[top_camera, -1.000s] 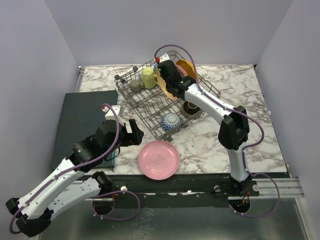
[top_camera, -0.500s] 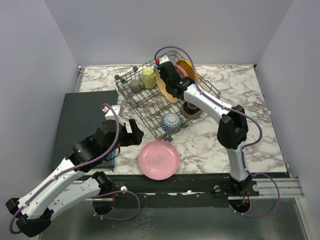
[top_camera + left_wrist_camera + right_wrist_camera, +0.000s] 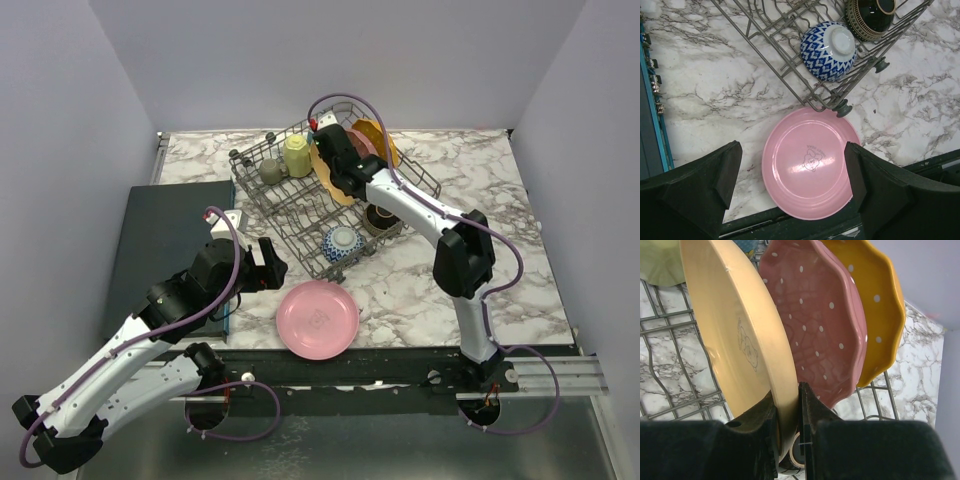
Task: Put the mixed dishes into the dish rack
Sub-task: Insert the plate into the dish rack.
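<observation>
The grey wire dish rack [image 3: 268,212] stands at the back middle of the marble table. My right gripper [image 3: 788,412] is shut on the rim of a peach plate [image 3: 735,340], held upright among the tines [image 3: 670,315]. Behind it stand a pink scalloped white-dotted plate [image 3: 820,330] and an orange plate [image 3: 880,305]. A blue-patterned bowl [image 3: 829,50] and a dark brown bowl [image 3: 870,17] lie in the rack's near end. A flat pink plate [image 3: 810,162] lies on the table near the front edge, and my left gripper [image 3: 791,165] hangs open behind and to the left of it, pointing toward it.
A yellow mug [image 3: 297,155] and an olive mug [image 3: 271,171] sit in the rack's far left part. A dark flat mat [image 3: 165,240] covers the table's left side, under the left arm. The rack's rubber foot [image 3: 844,108] rests just beyond the pink plate.
The right gripper, with the peach plate in it, has hardly moved within the rack. The left arm has stayed still.
</observation>
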### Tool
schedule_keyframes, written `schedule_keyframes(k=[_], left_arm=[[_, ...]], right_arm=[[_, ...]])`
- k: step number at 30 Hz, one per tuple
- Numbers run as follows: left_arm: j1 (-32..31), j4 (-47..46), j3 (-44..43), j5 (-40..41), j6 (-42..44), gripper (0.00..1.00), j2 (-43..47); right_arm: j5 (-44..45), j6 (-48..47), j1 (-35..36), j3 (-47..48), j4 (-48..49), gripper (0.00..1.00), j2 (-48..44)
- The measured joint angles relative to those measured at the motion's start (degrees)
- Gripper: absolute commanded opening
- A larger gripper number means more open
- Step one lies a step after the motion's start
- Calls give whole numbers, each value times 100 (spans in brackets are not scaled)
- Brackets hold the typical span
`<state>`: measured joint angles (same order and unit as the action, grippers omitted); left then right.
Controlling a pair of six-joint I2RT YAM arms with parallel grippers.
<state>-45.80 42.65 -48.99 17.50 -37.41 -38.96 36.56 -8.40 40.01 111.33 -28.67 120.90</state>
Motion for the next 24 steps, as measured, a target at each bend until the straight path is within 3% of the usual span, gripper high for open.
schedule_keyframes(k=[24], left_arm=[[94, -11, 0, -2, 0, 91, -44]], right_arm=[[114, 48, 109, 122, 26, 1, 275]])
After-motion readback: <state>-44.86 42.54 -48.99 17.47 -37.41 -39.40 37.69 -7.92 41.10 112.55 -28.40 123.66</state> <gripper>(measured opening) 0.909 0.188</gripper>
